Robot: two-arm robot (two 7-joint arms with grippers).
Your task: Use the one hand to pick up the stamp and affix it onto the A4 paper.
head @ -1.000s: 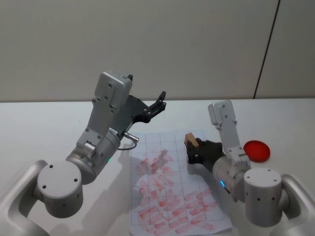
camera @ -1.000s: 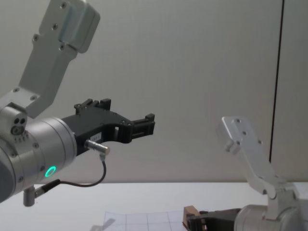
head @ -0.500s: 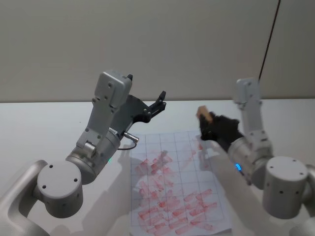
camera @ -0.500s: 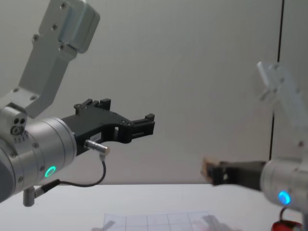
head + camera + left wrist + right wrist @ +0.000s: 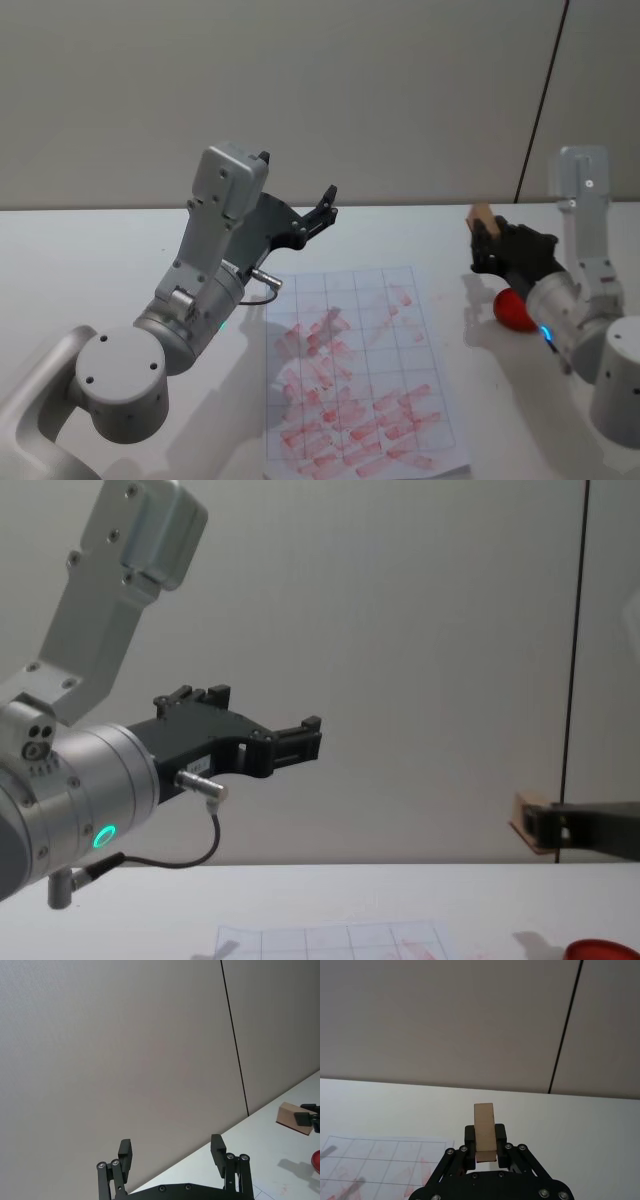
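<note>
Stamp (image 5: 482, 216) clamped in right end effector (image 5: 487, 247), raised above red disc (image 5: 513, 311) beside A4 paper (image 5: 355, 370); judged next: setting down on table, then releasing; left end effector (image 5: 171, 1153) idle, released.

1. The stamp (image 5: 482, 214) is seen as light brown wood, paler on its long face in the right wrist view.
2. The paper (image 5: 360, 370) is shown white, ruled with a faint pale grid and covered with pinkish-red marks, densest toward its near end.
3. The right gripper (image 5: 487, 246) is black, on a silver arm lit by a blue ring.
4. The left gripper (image 5: 324, 207) is black, on a silver arm lit by a green ring.
5. The disc (image 5: 513, 311) is red.
6. The table (image 5: 90, 260) is white.
7. The wall (image 5: 300, 90) is pale grey-beige, crossed by one thin dark line.
</note>
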